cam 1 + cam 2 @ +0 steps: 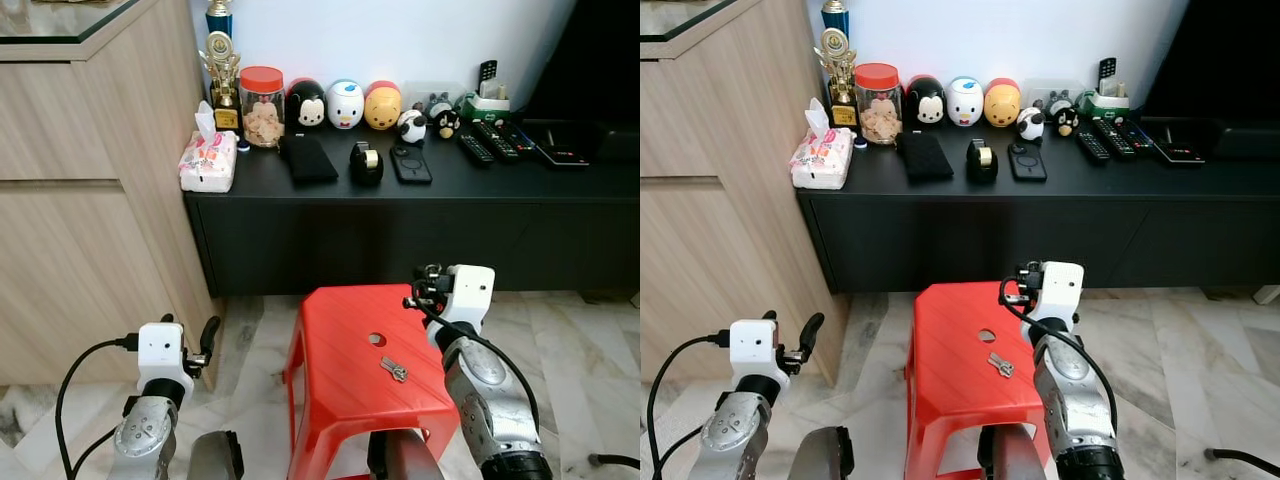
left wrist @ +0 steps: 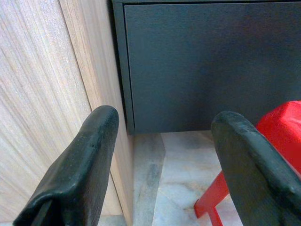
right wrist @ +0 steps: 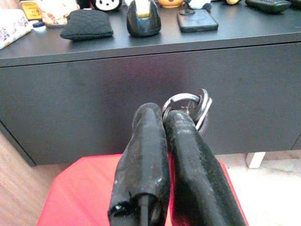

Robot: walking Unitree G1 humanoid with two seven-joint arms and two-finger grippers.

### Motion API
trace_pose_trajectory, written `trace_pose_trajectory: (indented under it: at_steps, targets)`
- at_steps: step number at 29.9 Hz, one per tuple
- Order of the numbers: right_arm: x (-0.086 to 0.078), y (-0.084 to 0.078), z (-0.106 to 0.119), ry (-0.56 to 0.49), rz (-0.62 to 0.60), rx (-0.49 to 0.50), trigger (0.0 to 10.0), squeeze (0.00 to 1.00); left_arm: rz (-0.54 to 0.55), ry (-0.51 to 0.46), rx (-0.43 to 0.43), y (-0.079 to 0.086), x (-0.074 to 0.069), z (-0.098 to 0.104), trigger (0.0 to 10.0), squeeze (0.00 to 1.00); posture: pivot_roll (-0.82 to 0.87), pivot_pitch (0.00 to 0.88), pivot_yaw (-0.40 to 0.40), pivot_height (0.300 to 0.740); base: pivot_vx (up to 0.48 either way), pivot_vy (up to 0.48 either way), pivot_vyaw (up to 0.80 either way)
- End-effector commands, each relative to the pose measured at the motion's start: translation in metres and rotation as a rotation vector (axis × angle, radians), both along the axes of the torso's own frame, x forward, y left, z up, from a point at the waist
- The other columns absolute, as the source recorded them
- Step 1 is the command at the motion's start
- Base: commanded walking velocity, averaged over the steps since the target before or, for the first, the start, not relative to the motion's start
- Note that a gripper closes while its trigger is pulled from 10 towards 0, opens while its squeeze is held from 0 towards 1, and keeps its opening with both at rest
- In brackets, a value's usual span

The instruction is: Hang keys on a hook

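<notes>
In the head views, a red stool (image 1: 350, 375) is seen in front of a black cabinet (image 1: 420, 225), with one loose key (image 1: 394, 370) lying at the stool top's centre, just at 5 o'clock of its round hole, while the right gripper (image 1: 425, 290) is held over the stool's 1 o'clock corner and the left gripper (image 1: 207, 338) is held low at 9 o'clock of the stool, beside a wooden cupboard (image 1: 90, 210). In the left wrist view, the left gripper's fingers (image 2: 80, 174) are shown spread wide apart with nothing between them. In the right wrist view, the right gripper's fingers (image 3: 146, 155) are pressed together on a key ring (image 3: 188, 106), whose keys are carried at the fingertips before the cabinet front.
</notes>
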State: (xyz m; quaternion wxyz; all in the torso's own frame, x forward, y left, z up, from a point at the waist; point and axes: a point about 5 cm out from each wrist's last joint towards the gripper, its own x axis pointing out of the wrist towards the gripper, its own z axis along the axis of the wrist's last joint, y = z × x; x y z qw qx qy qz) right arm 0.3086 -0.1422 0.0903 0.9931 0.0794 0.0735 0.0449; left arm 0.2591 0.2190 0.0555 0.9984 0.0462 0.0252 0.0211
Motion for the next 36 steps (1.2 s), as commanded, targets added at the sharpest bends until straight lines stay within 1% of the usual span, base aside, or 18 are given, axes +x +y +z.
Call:
trace_pose_trajectory:
  at_steps: [1, 29, 36]
  targets:
    - [0.0019, -0.0032, 0.0079, -0.026, -0.003, -0.017, 10.0, 0.00, -0.009, -0.003, -0.005, -0.0031, -0.0011, 0.0003, 10.0, 0.00, 0.05, 0.000, -0.107, 0.570, -0.251, 0.000, 0.00]
    - [0.0013, 0.0012, 0.0039, -0.003, 0.011, -0.007, 10.0, 0.00, -0.020, -0.003, -0.007, -0.0033, -0.0018, 0.0002, 10.0, 0.00, 0.06, 0.000, -0.101, 0.570, -0.285, 0.000, 0.00]
    - [0.0019, 0.0045, 0.0036, -0.002, 0.022, 0.002, 10.0, 0.00, -0.023, -0.002, -0.005, -0.0026, -0.0029, -0.0001, 10.0, 0.00, 0.06, 0.000, -0.099, 0.570, -0.302, 0.000, 0.00]
